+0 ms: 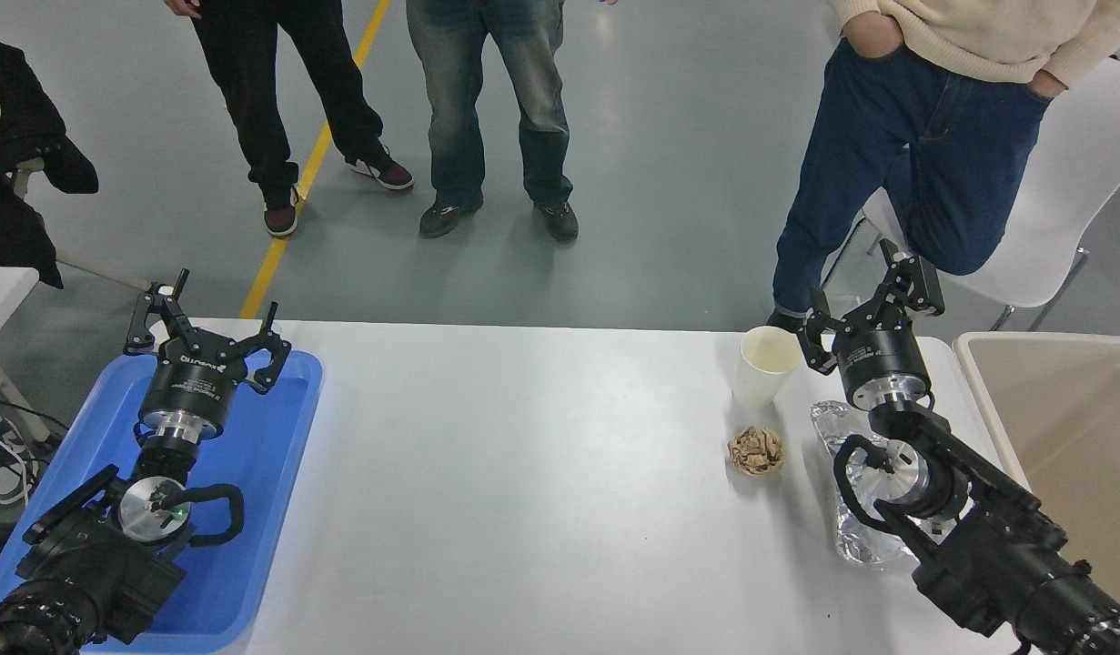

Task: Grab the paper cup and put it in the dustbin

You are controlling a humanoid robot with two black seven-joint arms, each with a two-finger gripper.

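A: Paper cup (765, 366)?
B: Upright on the white tabletop (523, 473), near the far edge, just left of the right end effector (871, 305). Not gripped.
A: Right end effector?
B: Spread apart, holding nothing, raised beside the cup rim.
A: Left end effector (205, 318)?
B: Likewise spread, parked over the blue tray (268, 455).
A: Dustbin (1060, 428)?
B: At the right edge. Brown paper ball (756, 450) in front of the cup, foil sheet (855, 509) under the right arm.
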